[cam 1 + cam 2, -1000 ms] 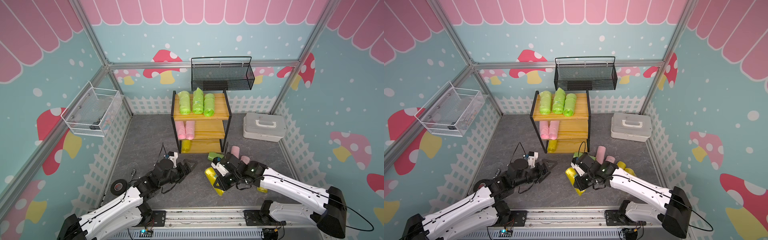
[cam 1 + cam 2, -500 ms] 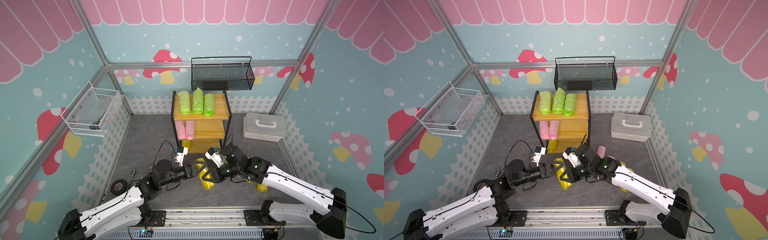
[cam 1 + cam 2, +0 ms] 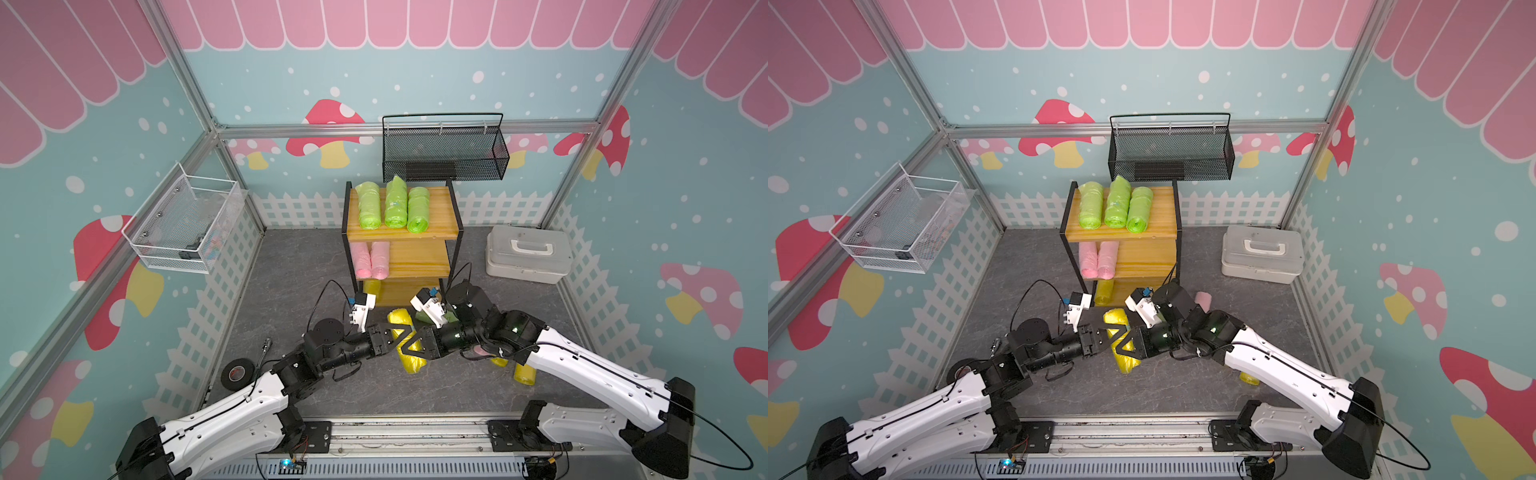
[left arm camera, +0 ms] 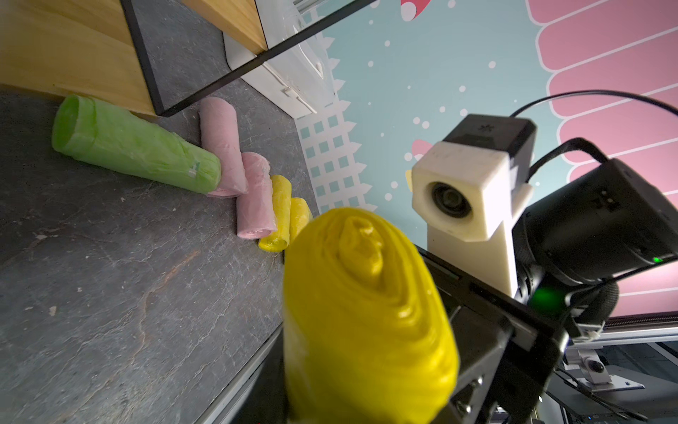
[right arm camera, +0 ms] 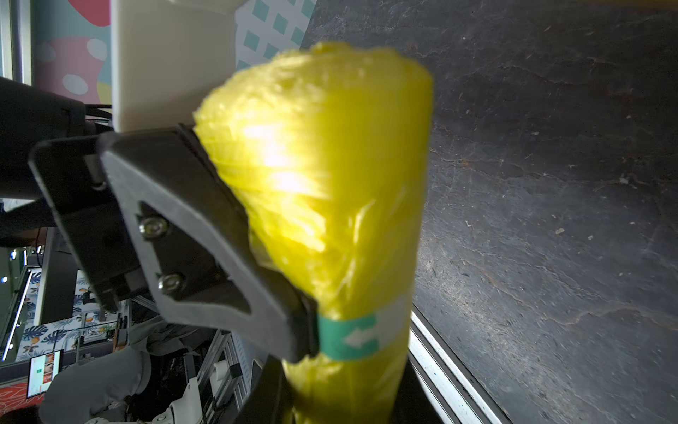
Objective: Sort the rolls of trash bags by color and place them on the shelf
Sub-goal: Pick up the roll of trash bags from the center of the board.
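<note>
The left claw (image 3: 397,337) clamps a yellow roll (image 3: 401,320) in front of the shelf (image 3: 434,232); the right claw (image 3: 416,343) clamps it too.

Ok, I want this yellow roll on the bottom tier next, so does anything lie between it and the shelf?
Partly. A green roll lies on the floor against the foot of the shelf, toward its right side. The held yellow roll faces bare bottom board beside the shelved yellow roll; nothing visible blocks that.
</note>
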Robot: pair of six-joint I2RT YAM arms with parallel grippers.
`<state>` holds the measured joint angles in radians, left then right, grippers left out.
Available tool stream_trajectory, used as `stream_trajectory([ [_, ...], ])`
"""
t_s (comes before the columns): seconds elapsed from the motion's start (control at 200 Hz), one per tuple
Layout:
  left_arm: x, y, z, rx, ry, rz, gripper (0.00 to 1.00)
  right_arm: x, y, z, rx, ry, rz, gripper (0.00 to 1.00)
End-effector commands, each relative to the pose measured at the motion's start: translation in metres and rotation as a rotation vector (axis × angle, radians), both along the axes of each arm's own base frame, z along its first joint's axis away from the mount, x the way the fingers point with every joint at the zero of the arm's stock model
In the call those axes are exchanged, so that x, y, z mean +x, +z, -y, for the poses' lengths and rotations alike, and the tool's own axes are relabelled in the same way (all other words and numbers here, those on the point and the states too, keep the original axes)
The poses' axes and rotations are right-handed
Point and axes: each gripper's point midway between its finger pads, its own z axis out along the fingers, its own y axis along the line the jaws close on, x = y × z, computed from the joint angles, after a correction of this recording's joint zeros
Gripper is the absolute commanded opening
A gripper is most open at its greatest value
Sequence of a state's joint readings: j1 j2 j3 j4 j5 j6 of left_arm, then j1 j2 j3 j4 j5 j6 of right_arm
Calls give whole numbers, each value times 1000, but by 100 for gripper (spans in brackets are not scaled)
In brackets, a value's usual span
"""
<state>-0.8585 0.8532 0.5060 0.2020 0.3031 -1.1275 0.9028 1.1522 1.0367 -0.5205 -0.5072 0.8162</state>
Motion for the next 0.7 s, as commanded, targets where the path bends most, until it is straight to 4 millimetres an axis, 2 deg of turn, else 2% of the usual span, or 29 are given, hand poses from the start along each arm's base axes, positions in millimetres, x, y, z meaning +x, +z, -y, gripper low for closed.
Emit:
stream_trajectory([
  [0.0,1,9,5,-22,-6,-27,0,7,22,-4,48,-1,82,56],
  [0.04,3,7,5,-16,5,-41,0,7,21,-1,38,-4,94,66],
  [0.13,9,3,4,-8,41,-70,0,7,18,10,6,-31,118,73],
  [0.41,28,-10,-1,-68,168,-200,0,10,4,33,-2,-158,134,76],
  [0.695,33,-13,2,-113,189,-266,0,9,-19,30,-13,-177,82,77],
])
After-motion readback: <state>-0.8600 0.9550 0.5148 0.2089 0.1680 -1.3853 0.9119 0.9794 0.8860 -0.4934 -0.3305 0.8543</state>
